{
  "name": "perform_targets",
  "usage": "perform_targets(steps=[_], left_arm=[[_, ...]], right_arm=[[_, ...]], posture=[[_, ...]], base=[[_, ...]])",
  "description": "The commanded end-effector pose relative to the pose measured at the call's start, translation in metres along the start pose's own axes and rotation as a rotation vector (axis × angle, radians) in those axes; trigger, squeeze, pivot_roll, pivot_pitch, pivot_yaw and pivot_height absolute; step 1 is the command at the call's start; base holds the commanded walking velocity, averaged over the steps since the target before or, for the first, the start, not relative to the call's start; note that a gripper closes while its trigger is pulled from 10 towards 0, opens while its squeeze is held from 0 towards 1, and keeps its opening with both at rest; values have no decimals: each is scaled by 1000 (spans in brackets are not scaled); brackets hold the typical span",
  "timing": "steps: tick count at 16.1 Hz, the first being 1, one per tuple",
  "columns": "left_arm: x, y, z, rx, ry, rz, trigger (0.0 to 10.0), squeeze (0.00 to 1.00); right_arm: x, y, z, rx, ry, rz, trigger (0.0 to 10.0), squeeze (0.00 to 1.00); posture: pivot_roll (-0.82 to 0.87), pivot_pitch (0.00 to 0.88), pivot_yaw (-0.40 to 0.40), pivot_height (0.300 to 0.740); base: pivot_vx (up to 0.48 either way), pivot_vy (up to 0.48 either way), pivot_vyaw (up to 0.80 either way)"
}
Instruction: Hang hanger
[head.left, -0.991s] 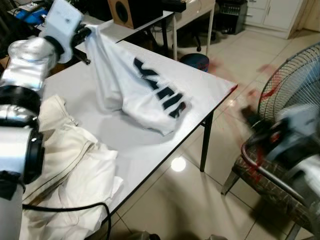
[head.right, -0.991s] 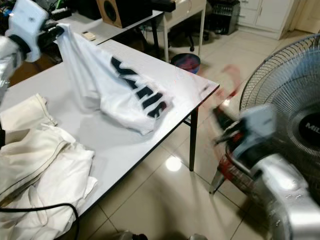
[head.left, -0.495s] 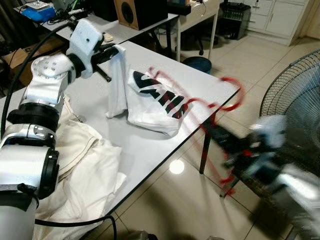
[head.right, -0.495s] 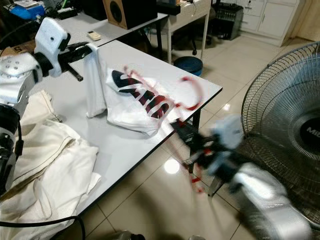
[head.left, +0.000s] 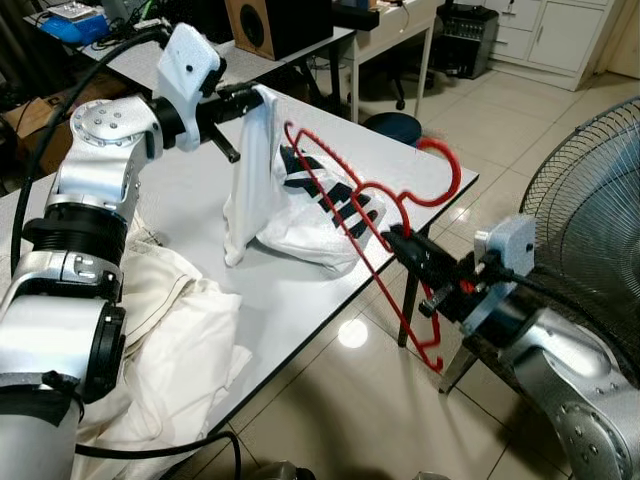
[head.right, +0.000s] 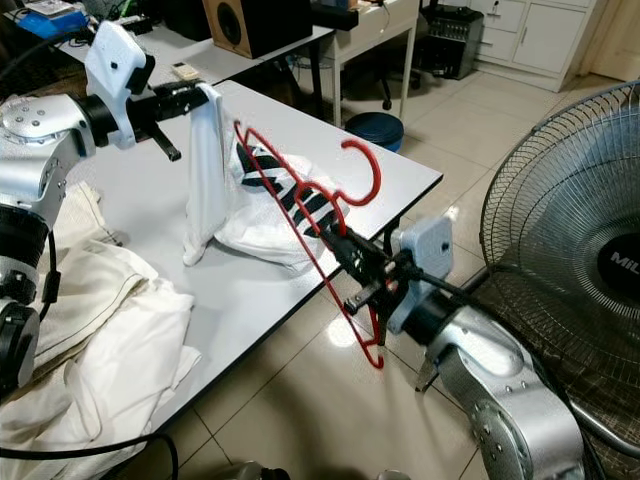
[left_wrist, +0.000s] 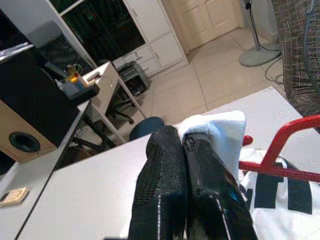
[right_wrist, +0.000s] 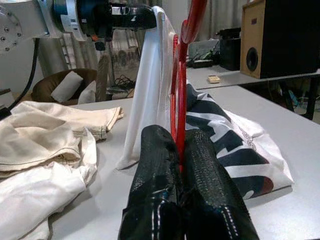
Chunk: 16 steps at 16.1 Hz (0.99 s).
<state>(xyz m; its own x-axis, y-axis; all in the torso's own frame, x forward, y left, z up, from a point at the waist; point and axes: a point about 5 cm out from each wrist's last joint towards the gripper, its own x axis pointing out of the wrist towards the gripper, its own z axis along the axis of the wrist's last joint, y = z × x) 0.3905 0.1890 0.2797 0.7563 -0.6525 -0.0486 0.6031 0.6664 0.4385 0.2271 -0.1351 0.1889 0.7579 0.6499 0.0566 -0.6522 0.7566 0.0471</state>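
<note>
A: Setting: tiled room; white table (head.left: 180, 215) with a heap of cream cloth (head.left: 160, 330) at its near end, a fan (head.right: 570, 240) at the right. Where is the hanger?

B: The red hanger (head.left: 375, 225) is held in the air over the table's edge, tilted, one shoulder close to the hanging shirt (head.left: 285, 190).

A: Grippers?

B: The left gripper (head.left: 250, 97) pinches the shirt's top edge, fingers (left_wrist: 170, 175) pressed together on the cloth. The right gripper (head.right: 350, 250) is clamped on the hanger's bar, fingers (right_wrist: 160, 180) tight either side.

A: Risks?

B: Probably three: the shoulder snags outside the neck opening, which cannot be seen; the thin bar twists in the pinch; the cloth slips from the left grip if the hanger drags on it.
</note>
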Motion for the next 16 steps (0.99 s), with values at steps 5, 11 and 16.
perform_targets(steps=[5, 11, 16], left_arm=[[-2, 3, 2, -2, 15, 49, 0, 0], [0, 4, 2, -2, 22, 84, 0, 0], [2, -2, 2, -16, 17, 37, 0, 0]], right_arm=[[7, 2, 4, -3, -13, 56, 10000, 0], [9, 4, 5, -7, -13, 78, 10000, 0], [11, 0, 7, -21, -22, 59, 10000, 0]], posture=[[-184, 1, 125, 740], [-187, 0, 125, 740], [-189, 0, 118, 740]], base=[[0, 0, 0], [0, 0, 0], [0, 0, 0]])
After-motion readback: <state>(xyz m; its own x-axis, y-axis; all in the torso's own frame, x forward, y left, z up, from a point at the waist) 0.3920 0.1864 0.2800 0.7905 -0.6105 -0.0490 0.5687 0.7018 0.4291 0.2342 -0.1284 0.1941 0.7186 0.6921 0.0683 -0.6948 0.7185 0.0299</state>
